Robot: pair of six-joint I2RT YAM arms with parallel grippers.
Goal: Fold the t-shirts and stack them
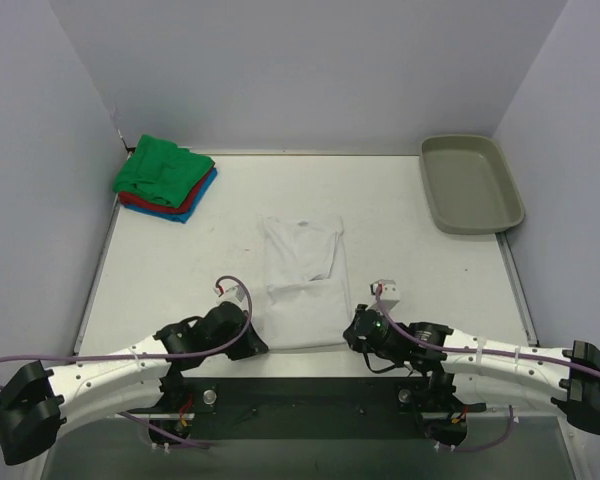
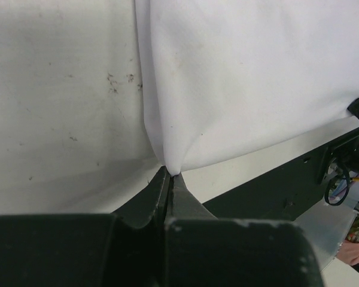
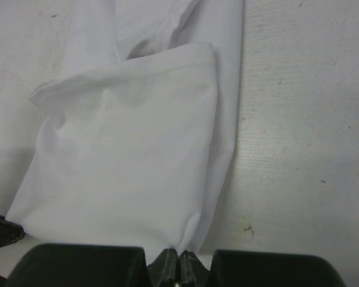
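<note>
Pale lilac walls enclose a scuffed white table under even light.

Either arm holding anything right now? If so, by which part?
Both hold the white t-shirt. The left gripper pinches its near left corner, and the right gripper pinches its near right corner.

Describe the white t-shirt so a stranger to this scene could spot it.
On the pale table, look at the middle, toward the near edge. The white t-shirt lies there folded into a long strip. Unlike the green, red and blue stack in the far left corner, it is plain white and alone.
</note>
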